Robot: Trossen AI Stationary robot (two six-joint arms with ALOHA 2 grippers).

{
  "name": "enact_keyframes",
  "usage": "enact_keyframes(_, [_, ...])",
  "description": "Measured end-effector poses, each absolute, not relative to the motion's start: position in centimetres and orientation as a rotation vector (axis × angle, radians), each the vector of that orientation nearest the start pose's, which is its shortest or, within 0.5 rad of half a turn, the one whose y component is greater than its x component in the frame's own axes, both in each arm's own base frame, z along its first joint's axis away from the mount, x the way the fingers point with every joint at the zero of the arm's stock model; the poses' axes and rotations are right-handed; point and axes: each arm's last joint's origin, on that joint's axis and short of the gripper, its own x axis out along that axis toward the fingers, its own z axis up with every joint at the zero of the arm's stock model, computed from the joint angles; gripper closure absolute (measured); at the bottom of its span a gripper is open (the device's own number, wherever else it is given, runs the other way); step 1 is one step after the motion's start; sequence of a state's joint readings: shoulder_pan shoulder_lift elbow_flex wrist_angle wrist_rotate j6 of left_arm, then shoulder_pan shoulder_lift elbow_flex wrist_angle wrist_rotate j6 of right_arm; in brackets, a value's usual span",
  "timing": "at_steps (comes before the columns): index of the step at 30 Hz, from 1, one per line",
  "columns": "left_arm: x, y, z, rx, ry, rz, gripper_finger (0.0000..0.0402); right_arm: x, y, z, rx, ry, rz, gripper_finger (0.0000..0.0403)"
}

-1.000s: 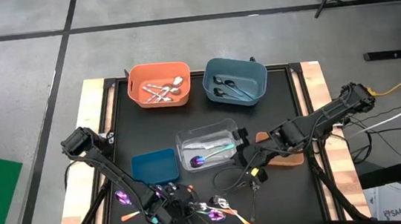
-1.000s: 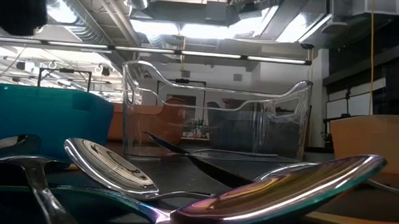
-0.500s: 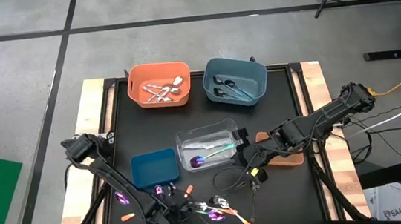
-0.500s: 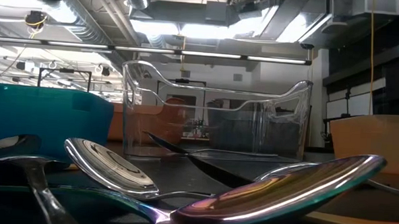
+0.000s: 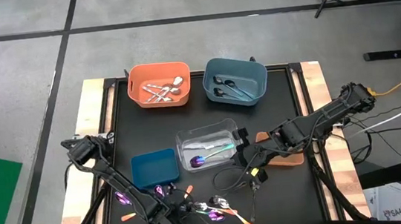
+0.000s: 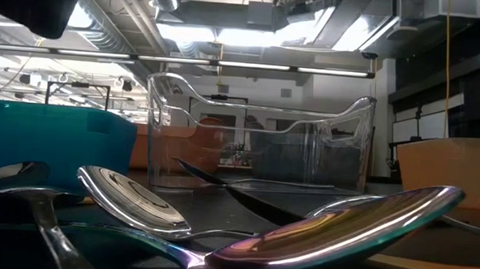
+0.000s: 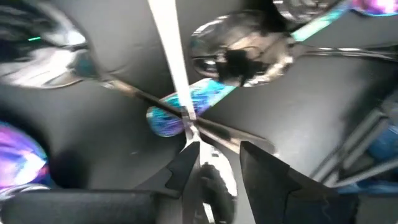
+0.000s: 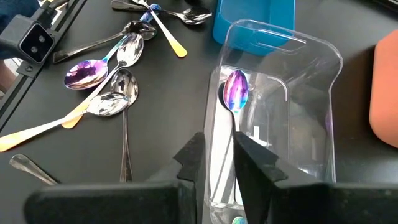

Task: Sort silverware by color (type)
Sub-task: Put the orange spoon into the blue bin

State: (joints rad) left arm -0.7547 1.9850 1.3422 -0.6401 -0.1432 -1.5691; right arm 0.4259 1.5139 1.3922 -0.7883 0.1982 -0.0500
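At the bench's front edge, the left hand point(image 5: 169, 221) has been drawn back slightly, fingers narrowly parted and empty, above the loose silverware point(image 5: 214, 209). Nothing is lifted yet. Toward the right edge, the right hand point(image 5: 244, 156) is kept narrowly parted over the clear bin point(image 5: 188, 139), empty.

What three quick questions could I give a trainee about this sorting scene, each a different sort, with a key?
1. True or false: the clear bin already holds an iridescent spoon.
2. Multiple choice: where is the left tool? A) over the orange bin; B) low at the table's near edge, among the loose silverware; C) inside the grey-blue bin.
3. Fill in: the right tool sits at the rim of the ____ bin.

Key:
1. True.
2. B.
3. Clear.
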Motion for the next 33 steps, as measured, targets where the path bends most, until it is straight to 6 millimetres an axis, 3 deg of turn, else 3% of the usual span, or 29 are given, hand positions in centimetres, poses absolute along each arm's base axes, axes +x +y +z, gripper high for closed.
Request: enact_keyframes(33, [27.9, -25.6, 14.3, -0.83, 1.233, 0.648, 0.0302, 28.9, 12.5, 32.1, -0.326, 0.864, 0.234, 0.0331])
